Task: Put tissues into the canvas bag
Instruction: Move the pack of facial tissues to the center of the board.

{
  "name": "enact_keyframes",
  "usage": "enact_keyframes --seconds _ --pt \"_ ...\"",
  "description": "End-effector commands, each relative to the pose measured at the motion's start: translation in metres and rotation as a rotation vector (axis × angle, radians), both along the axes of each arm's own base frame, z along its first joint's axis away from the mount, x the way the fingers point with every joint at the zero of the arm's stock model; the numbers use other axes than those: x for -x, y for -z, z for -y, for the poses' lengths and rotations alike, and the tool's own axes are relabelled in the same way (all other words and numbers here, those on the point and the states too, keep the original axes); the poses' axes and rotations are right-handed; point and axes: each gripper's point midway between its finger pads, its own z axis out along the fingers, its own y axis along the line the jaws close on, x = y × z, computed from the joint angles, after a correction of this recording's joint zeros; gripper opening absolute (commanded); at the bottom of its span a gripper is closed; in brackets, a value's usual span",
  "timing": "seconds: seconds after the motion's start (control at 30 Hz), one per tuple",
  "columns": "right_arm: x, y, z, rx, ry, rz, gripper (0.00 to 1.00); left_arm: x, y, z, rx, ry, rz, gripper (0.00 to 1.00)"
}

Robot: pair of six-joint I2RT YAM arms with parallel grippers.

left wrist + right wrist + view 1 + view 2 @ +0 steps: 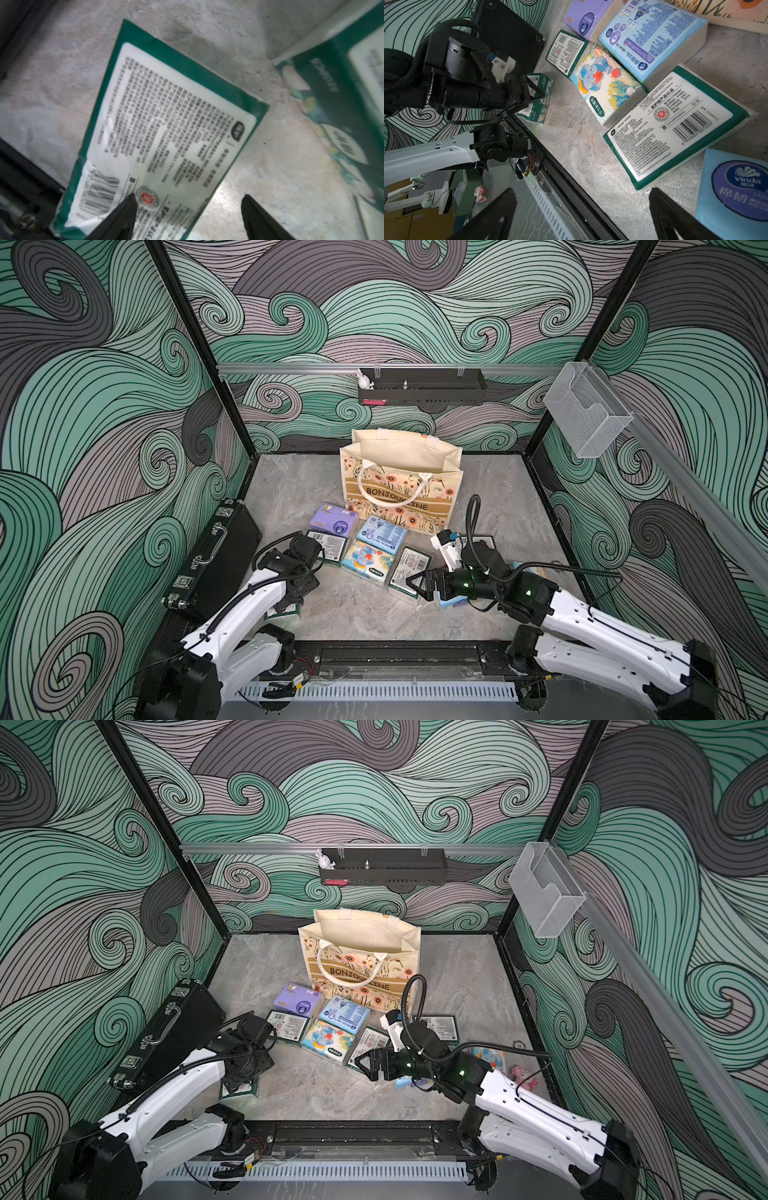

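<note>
The canvas bag [401, 477] stands upright and open-mouthed at the back middle. In front of it lie tissues: a purple pack [334, 520], a light blue pack [381, 533], an elephant pack [368, 562] and green-white packs [328, 545] [409, 572]. My left gripper [188, 205] points down, open, over a green-white pack [166, 124] near the front left; one fingertip [129, 204] is over its label, the other over bare floor. My right gripper [415, 583] is open and holds nothing, raised above a green-white pack [675, 128] and a light blue pack [737, 187].
A black hard case [216, 556] leans along the left wall next to my left arm. A small pink plush toy [523, 1077] lies at the right, behind my right arm. Another green-white pack [436, 1025] lies behind my right wrist. A black rail [399, 655] runs along the front edge.
</note>
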Motion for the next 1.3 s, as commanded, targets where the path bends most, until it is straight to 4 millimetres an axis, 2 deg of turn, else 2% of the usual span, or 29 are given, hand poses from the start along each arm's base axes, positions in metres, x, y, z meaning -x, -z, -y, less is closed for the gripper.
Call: enact_keyframes --seconds 0.0,0.23,0.47,0.53,0.63,0.7,0.77,0.83,0.93,0.97,1.03,1.07,1.17,1.27 --pt "-0.001 0.003 0.003 0.019 0.007 0.015 1.0 -0.012 0.008 0.045 0.269 0.041 0.076 0.8" --pt "-0.005 0.004 -0.005 0.028 0.001 0.007 1.0 0.009 0.013 0.083 0.53 -0.009 0.081 0.77" --pt "-0.01 0.01 -0.017 0.031 -0.007 -0.018 1.0 0.032 -0.002 0.106 0.613 0.0 0.08 0.76" --pt "-0.011 0.011 -0.023 0.024 -0.017 -0.032 1.0 0.033 -0.016 0.109 0.624 0.021 0.093 0.76" --pt "-0.008 0.014 -0.036 0.022 -0.052 -0.059 1.0 0.027 -0.044 0.1 0.56 0.108 0.161 0.77" --pt "-0.004 0.015 -0.047 0.029 -0.075 -0.064 1.0 0.022 -0.057 0.083 0.451 0.135 0.209 0.78" --pt "0.003 0.015 -0.06 0.03 -0.108 -0.067 1.0 0.022 -0.064 0.066 0.359 0.14 0.224 0.79" --pt "0.007 0.016 -0.075 0.019 -0.133 -0.077 1.0 0.021 -0.069 0.058 0.306 0.163 0.233 0.8" --pt "0.01 0.021 -0.094 -0.026 -0.165 -0.108 1.0 0.022 -0.063 0.048 0.24 0.171 0.205 0.79" --pt "0.009 0.023 -0.1 -0.044 -0.172 -0.119 1.0 0.024 -0.059 0.043 0.212 0.163 0.186 0.76" --pt "0.009 0.031 -0.112 -0.059 -0.186 -0.148 1.0 0.028 -0.05 0.031 0.144 0.138 0.142 0.58" --pt "0.008 0.033 -0.116 -0.058 -0.19 -0.158 1.0 0.029 -0.046 0.026 0.12 0.129 0.126 0.54" --pt "0.005 0.044 -0.13 -0.056 -0.193 -0.192 1.0 0.026 -0.04 0.018 0.076 0.107 0.109 0.52" --pt "0.001 0.051 -0.142 -0.066 -0.181 -0.208 1.0 0.021 -0.034 0.016 0.074 0.095 0.124 0.54"
